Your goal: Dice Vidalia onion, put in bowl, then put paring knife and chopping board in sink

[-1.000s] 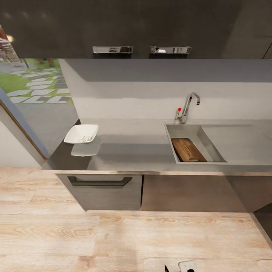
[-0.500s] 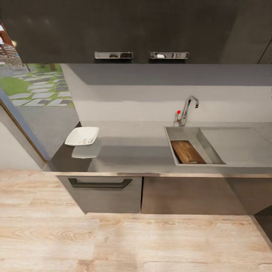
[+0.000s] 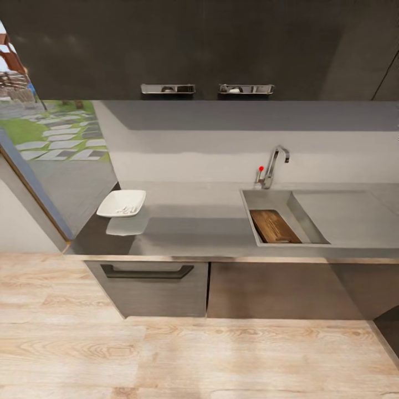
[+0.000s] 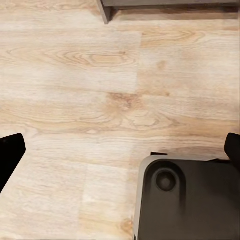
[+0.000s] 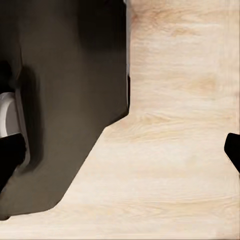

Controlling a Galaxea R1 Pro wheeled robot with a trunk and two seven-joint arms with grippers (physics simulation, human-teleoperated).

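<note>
I'm parked well back from the table (image 3: 210, 233), and by my reading the job is close to done: the board (image 3: 274, 226) lies inside the sink (image 3: 250, 206), far ahead of my fingers, and the bowl (image 3: 121, 203) sits on the table near its left end with small pale bits in it, likely the diced onion. I can't make out the knife anywhere, so my next move would be checking the sink for it. Both hands hang low over the wood floor (image 4: 75, 100); left fingers (image 4: 11, 155) and right fingers (image 5: 233, 148) are spread apart, grasping nothing
</note>
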